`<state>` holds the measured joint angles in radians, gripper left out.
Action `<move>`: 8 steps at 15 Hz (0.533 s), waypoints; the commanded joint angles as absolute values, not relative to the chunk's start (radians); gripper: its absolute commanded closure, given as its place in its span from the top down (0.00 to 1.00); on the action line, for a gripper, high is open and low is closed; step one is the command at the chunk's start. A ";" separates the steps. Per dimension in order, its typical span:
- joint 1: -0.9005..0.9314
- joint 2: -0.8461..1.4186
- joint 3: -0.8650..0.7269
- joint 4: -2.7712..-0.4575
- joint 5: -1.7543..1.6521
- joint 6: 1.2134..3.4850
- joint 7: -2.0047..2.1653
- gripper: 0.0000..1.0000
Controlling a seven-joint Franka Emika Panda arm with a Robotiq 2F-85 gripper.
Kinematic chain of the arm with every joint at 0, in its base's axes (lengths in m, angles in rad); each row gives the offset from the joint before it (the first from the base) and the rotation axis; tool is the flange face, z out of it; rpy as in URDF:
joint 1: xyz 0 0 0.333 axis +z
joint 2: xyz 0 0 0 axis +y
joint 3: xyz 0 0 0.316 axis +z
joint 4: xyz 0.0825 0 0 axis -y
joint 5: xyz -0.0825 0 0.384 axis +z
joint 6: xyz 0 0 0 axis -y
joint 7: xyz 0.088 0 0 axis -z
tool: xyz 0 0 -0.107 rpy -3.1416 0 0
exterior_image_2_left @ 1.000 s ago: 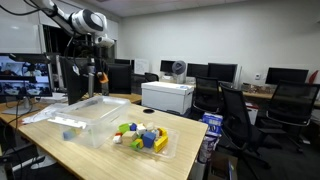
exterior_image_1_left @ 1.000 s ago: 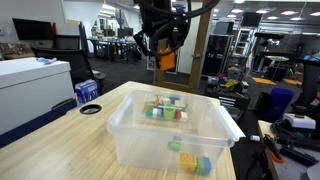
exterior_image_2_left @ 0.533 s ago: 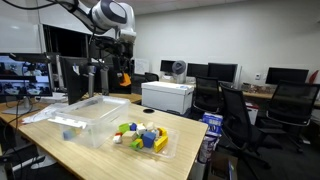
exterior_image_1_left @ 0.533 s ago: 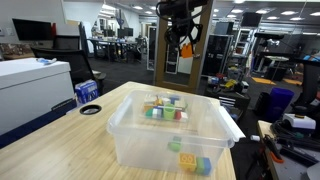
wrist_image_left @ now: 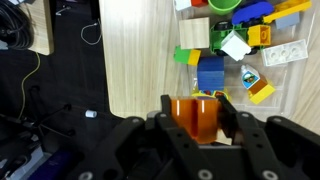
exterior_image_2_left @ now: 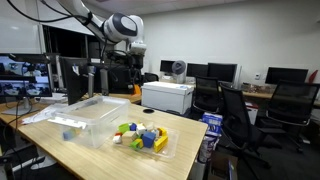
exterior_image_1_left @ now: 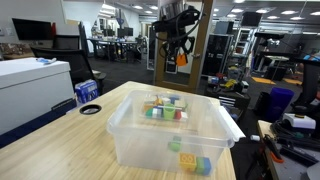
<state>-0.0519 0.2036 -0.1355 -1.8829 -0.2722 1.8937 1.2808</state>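
My gripper [wrist_image_left: 195, 120] is shut on an orange block [wrist_image_left: 193, 116], held high above the wooden table [wrist_image_left: 140, 50]. The block also shows in both exterior views [exterior_image_1_left: 181, 58] [exterior_image_2_left: 134, 89]. A pile of coloured toy blocks [wrist_image_left: 235, 45] on a clear lid lies below and just ahead of the gripper; it shows in both exterior views [exterior_image_1_left: 165, 108] [exterior_image_2_left: 140, 134]. A clear plastic bin [exterior_image_1_left: 135, 125] [exterior_image_2_left: 78, 112] stands beside the pile and holds a few blocks [exterior_image_1_left: 195, 163].
A white storage box [exterior_image_2_left: 167, 96] stands behind the table. A flat black ring [exterior_image_1_left: 91, 109] and a blue box [exterior_image_1_left: 88, 92] lie near a white cabinet [exterior_image_1_left: 30, 90]. Office chairs [exterior_image_2_left: 235, 115] stand past the table's end. The table edge and dark floor [wrist_image_left: 60, 90] are under the gripper.
The arm has swung sideways with the orange block in the gripper, from above the clear bin to above the pile's end of the table.
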 commanded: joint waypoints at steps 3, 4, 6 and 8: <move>-0.067 0.311 -0.147 -1.868 -0.234 2.020 1.242 0.22; -0.068 0.328 -0.148 -1.869 -0.230 2.048 1.229 0.22; -0.072 0.371 -0.150 -1.859 -0.208 2.087 1.207 0.22; -0.076 0.405 -0.150 -1.850 -0.180 2.100 1.185 0.22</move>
<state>-0.0603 0.3599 -0.1501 -1.8746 -0.2315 2.0702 1.2479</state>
